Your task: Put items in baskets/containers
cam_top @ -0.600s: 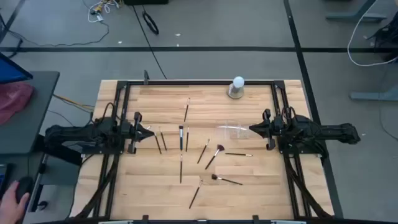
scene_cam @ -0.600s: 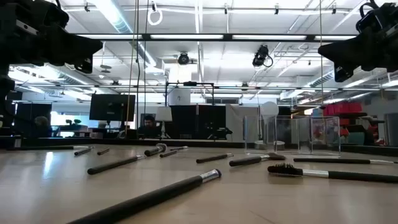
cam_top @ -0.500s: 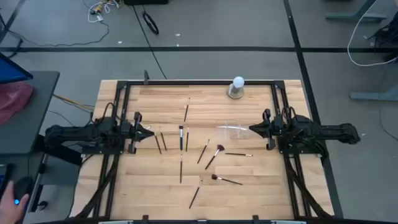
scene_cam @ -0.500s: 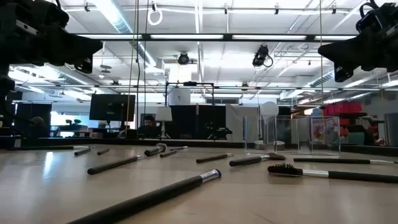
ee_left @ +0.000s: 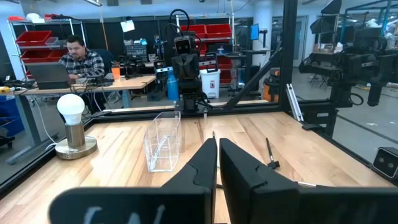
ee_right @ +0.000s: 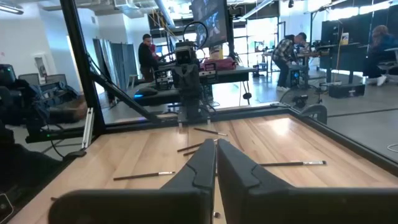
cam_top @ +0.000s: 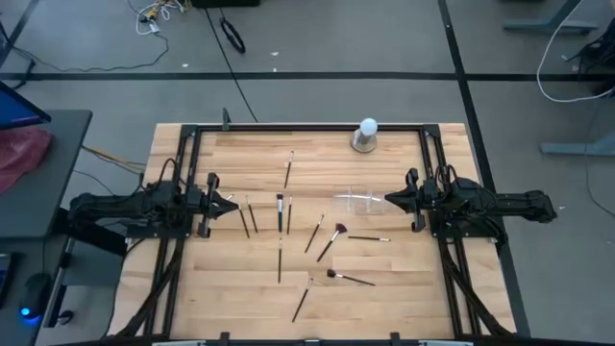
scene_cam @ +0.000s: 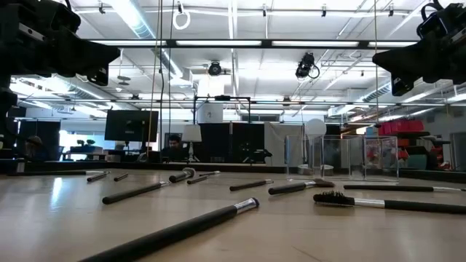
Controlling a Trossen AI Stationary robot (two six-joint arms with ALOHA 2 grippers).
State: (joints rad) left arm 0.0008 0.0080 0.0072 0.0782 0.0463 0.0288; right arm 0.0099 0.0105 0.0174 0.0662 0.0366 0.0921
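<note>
Across the wooden surface (cam_top: 384, 279) makeup brushes (cam_top: 280, 213) lie scattered beside a clear holder (cam_top: 357, 201); left hand (cam_top: 233, 205) and right hand (cam_top: 388, 200) hover, fingers pressed together, empty.

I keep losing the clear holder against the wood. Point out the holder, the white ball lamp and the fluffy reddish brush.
clear holder (ee_left: 163, 142), left wrist view, front wall.
white ball lamp (cam_top: 367, 126), high view, ball top.
fluffy reddish brush (cam_top: 339, 230), high view, bristles.

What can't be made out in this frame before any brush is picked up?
- Clear holder: in the high view its walls nearly vanish against the wood, so its outline stays unclear.
- Brushes: too small in the high view to tell bristle types or get an exact count.
- Right wrist view: the right gripper itself hides the table just ahead.
- Low view: both grippers are cut off at the top corners.
</note>
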